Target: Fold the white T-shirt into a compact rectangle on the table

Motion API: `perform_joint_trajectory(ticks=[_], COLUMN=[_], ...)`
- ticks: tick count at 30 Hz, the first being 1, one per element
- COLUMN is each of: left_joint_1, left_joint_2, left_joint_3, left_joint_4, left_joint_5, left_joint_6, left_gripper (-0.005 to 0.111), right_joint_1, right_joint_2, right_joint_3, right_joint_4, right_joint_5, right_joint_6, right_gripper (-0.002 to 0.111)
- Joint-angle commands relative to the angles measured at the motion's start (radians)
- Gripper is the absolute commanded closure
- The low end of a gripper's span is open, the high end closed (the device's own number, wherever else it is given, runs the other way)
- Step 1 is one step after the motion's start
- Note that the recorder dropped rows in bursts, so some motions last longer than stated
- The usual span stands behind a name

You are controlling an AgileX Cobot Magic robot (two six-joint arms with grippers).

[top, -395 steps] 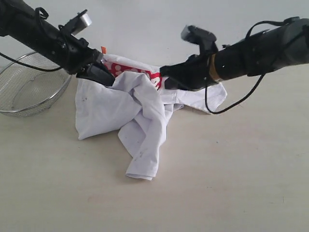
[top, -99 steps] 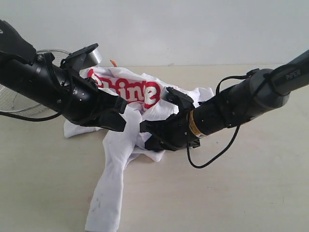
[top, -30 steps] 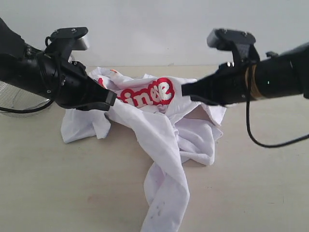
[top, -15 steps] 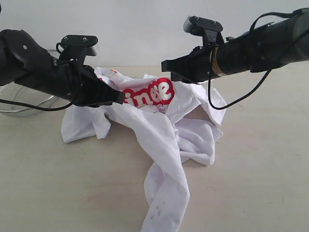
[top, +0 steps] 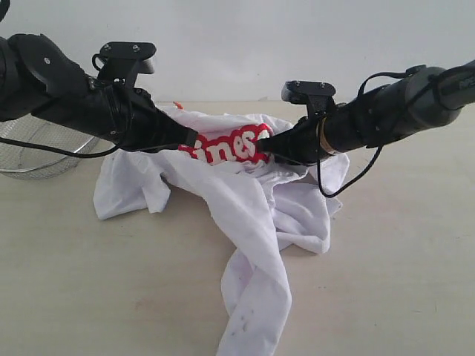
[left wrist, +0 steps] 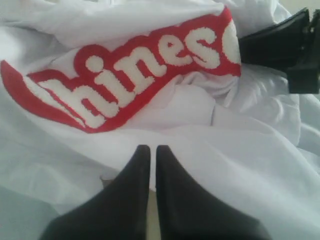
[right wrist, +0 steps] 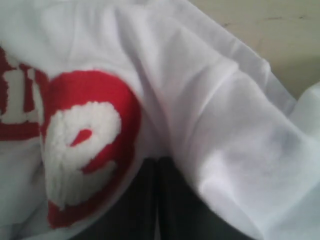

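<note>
Lowered since the earlier frame, right gripper is placed at the lettering's right end, left gripper at its left end. Both are closed; hold on white T-shirt unconfirmed.

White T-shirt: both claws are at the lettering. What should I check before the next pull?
1. Left claw shut: ok. Cloth pinched in it: cannot tell.
2. Right claw shut, cloth under it. Grip on cloth: cannot tell.
3. White T-shirt laid flat: not ok, crumpled, one end trailing toward the exterior camera.
4. Lettering facing up: ok.
5. Bare table beside the shirt for spreading: ok.
</note>
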Motion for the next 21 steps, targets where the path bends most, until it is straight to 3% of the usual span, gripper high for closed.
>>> perform_joint_trajectory(ticks=[1,14,21], left_joint_1=[-0.004,-0.004,-0.004], left_joint_2=[0.0,0.0,0.0], left_joint_3=[-0.008,-0.008,-0.008], left_joint_4=[-0.003,-0.003,-0.003], left_joint_5=[0.026,0.034,0.049], left_joint_6=[0.005,0.018,0.018], left_gripper=[0.102,0.102,0.102], right_joint_1=[-0.005,-0.059,-0.1], right_joint_2=[0.068,0.27,0.303], right_joint_3=[-0.097,-0.331,-0.365], right_joint_4=[-0.002,-0.002,-0.002], right_joint_5=[0.025,0.033,0.061], right_joint_6=[-0.007,0.002,-0.03], right_gripper=[0.109,0.109,0.108])
